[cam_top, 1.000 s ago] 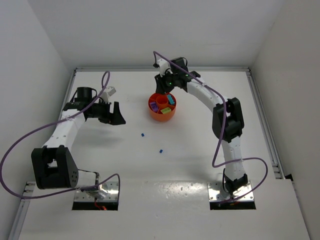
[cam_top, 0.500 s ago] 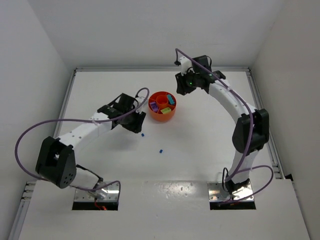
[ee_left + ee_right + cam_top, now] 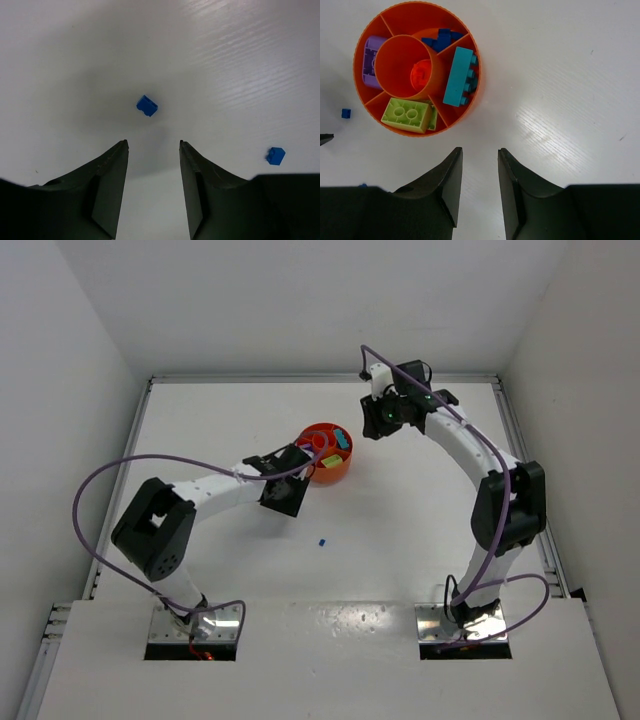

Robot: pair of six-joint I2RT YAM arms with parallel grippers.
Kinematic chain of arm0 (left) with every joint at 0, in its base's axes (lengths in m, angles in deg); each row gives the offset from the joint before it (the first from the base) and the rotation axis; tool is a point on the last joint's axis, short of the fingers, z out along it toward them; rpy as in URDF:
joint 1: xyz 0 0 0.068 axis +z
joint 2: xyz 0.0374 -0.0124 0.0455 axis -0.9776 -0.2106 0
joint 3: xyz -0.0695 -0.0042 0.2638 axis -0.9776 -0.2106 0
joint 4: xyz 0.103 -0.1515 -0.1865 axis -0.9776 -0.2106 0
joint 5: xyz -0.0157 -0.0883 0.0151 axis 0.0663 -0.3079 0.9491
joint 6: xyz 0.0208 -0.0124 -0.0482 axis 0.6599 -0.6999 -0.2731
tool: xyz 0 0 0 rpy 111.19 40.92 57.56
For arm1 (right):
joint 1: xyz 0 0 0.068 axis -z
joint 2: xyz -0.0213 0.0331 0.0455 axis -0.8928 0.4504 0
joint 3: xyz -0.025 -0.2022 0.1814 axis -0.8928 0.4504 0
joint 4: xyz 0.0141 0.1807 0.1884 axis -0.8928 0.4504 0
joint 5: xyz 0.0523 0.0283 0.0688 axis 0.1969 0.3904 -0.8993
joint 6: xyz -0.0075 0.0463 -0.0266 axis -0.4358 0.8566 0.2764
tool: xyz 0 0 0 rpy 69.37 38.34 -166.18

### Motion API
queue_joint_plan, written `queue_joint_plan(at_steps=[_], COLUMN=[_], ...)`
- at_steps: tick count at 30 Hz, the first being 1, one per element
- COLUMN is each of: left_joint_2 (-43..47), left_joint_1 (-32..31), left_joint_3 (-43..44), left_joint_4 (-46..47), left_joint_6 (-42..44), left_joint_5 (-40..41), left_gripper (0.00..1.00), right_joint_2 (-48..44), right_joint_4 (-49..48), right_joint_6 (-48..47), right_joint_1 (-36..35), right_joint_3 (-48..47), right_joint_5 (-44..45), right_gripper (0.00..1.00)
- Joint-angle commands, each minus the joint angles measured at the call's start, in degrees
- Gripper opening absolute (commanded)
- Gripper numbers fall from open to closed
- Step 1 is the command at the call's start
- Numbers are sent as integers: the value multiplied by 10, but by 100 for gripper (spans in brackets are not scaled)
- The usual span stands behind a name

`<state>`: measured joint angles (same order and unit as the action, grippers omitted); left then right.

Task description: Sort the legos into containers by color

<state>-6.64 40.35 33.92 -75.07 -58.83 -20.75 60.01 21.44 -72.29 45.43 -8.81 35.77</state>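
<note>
Bowl (image 3: 331,473), orange and round, sits on the white table (image 3: 400,530), nearer the far edge than the near one and about midway between the left and right edges.

Top view: the left gripper (image 3: 288,498) is low over the table just beside the bowl's near-left side, and its body hides whatever lies under it. One loose blue brick (image 3: 323,540) lies in the open toward the table's middle, apart from both arms. The right gripper (image 3: 378,421) hangs to the right of the bowl toward the far edge, not touching it. From here the bowl contents are only colour specks.

Left wrist view shows what the top view hides. A second blue brick (image 3: 147,105) lies on the table just ahead of the left gripper (image 3: 152,145), roughly in line with the gap and touching neither finger. The fingers (image 3: 112,175) stand parted with nothing between them. The loose blue brick (image 3: 275,155) lies off to the right, beyond the right-hand finger.

Right wrist view looks straight down into the bowl (image 3: 410,20), which is split into wedge compartments around a central cup (image 3: 395,55):
- purple brick (image 3: 370,62) in the left wedge
- dark blue bricks (image 3: 440,40) in the upper-right wedge
- long teal brick (image 3: 459,76) in the right wedge
- lime-yellow bricks (image 3: 409,114) in the bottom wedge
- orange piece (image 3: 421,74) in the cup

A small blue brick on the table (image 3: 346,113) lies just outside the bowl's left side; I can't tell which of the two it is. The right gripper (image 3: 480,150) has its fingers parted over bare table, holding nothing.
</note>
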Motion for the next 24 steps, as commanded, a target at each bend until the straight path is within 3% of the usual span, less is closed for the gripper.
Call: queue_joint_plan(at_steps=[1,16,24], left_joint_2=[-20,-87,-117], left_joint_1=[-5,-5,19], left_joint_3=[28,40,51], left_joint_4=[9,14,14], left_joint_6=[-27,-37,-37], left_joint_5=[21,15,15], left_gripper=[50,39,39], right_joint_2=[-30,-25,-25], right_joint_4=[-15,-10,-10], right_joint_6=[9,14,14], right_joint_1=[7,17,17], right_joint_3=[4,-8,-8], right_joint_5=[-4,-19,-19], right_gripper=[35,35,35])
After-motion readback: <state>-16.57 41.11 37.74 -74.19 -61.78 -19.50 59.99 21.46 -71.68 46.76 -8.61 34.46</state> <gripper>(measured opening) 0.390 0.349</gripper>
